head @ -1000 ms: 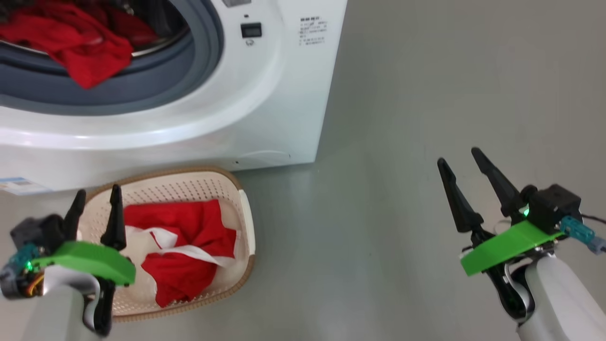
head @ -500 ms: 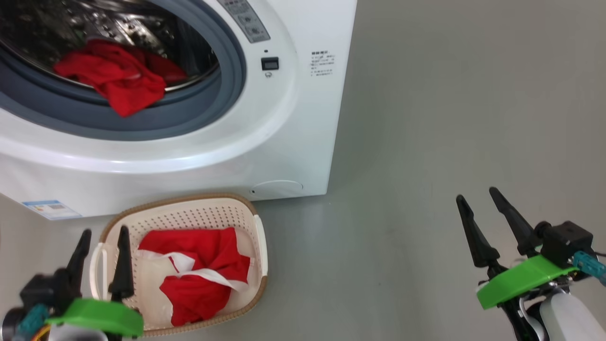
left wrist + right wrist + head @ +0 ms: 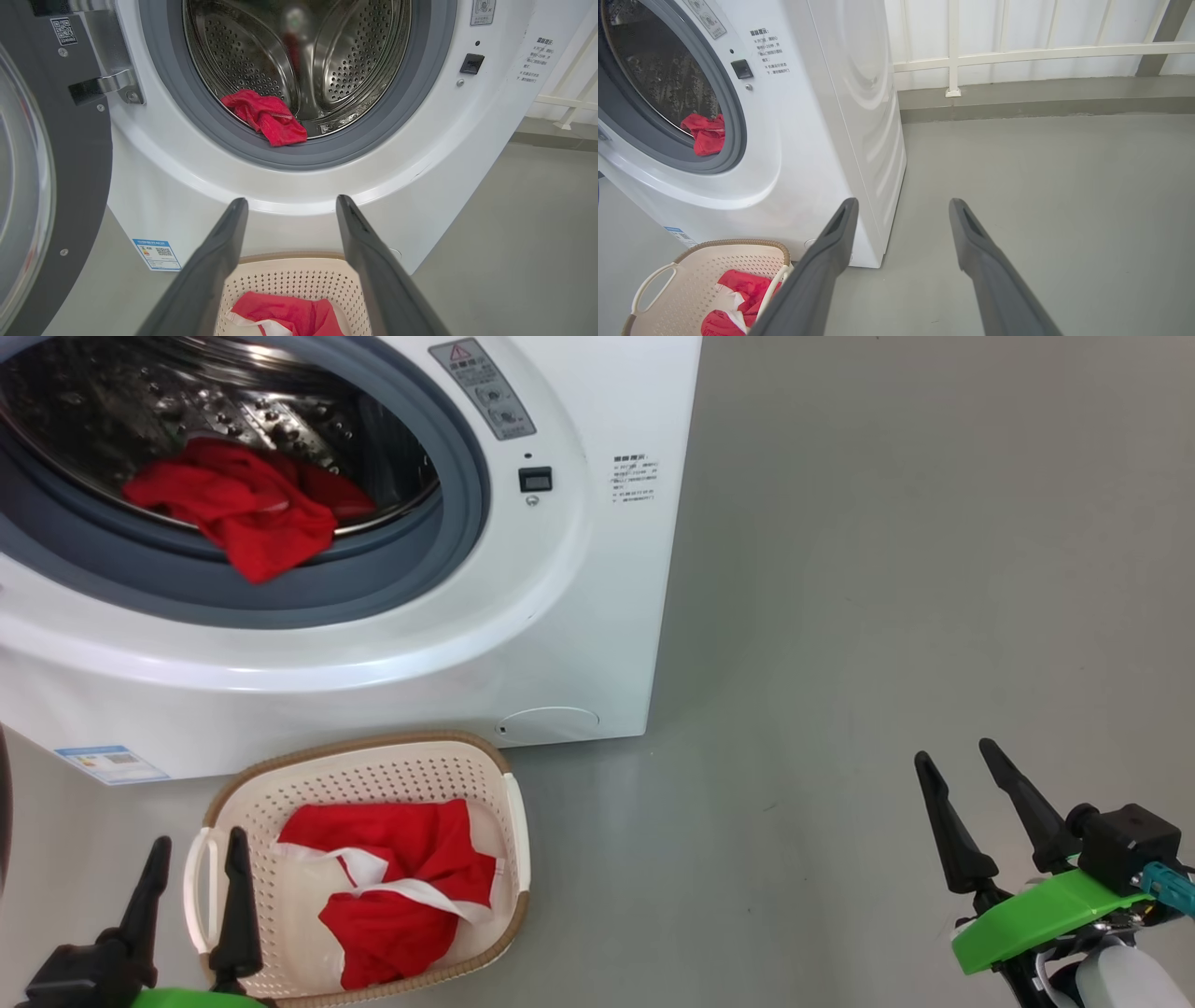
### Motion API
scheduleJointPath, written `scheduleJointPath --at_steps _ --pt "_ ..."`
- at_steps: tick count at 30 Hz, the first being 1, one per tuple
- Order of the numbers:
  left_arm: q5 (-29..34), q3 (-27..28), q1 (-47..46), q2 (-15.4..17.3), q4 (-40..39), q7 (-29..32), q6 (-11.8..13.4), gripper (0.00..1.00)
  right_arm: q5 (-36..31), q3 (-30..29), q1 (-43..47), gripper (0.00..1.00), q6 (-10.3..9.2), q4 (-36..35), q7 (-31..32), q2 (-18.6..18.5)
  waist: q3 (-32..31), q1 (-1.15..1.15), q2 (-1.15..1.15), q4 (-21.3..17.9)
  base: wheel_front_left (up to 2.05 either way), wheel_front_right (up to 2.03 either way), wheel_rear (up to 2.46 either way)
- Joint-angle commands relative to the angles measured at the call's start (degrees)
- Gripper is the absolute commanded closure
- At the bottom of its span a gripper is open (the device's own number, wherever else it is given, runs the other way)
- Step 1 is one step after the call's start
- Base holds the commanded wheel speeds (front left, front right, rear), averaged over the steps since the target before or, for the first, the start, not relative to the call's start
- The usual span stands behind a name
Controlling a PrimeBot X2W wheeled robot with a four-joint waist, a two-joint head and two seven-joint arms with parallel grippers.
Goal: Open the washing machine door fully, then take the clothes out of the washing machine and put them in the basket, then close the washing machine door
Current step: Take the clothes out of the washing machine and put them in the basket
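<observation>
Clothes (image 3: pixel 238 513) in bright red lie at the front of the steel drum (image 3: pixel 140 411), one end draped over the grey gasket (image 3: pixel 327 597). More red fabric with white trim (image 3: pixel 401 887) lies crumpled in the basket (image 3: pixel 373 751). The basket stands on the grey floor (image 3: pixel 887 569) just in front of the washing machine (image 3: pixel 597 616), beside its round lower flap (image 3: pixel 549 721) and blue sticker (image 3: pixel 110 763). The washing machine door (image 3: pixel 70 163) is swung wide open at the left of the left wrist view, its hinge exposed. The left gripper (image 3: pixel 199 836) hovers at the basket's near left corner by the side handle, its jaws spread wide and empty. The right gripper (image 3: pixel 954 751) hangs over bare floor well to the right of the machine, its jaws equally wide and holding nothing. A white railing (image 3: pixel 1017 51) runs along the wall behind.
</observation>
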Motion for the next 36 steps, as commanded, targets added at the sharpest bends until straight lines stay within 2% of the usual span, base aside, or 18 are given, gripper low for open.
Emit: scheduleJointPath --at_steps 1,11,17,36 --pt "0.39 2.25 -0.34 0.69 -1.78 -0.53 -0.15 0.00 0.52 0.90 0.71 0.00 0.09 -1.43 -0.44 -0.53 0.03 0.00 0.00 0.06 0.00 0.00 0.00" --pt "-0.20 2.59 -1.37 0.20 -1.85 -0.53 -0.15 0.00 0.31 1.02 0.14 0.00 0.09 -1.66 -0.44 -0.37 0.60 0.00 0.00 -0.03 0.00 0.00 0.00" --pt "-0.28 1.58 -6.60 0.51 1.68 -0.53 -0.15 0.00 0.13 1.35 -1.19 0.00 0.09 -2.10 -0.44 0.04 3.19 0.00 0.00 -0.04 0.00 0.00 0.00" --pt "-1.00 -2.36 -39.22 9.65 27.79 0.14 -0.15 0.00 -0.10 4.44 -8.11 0.00 0.09 -3.12 -0.44 2.85 13.32 0.00 0.00 -3.99 0.00 0.00 0.00"
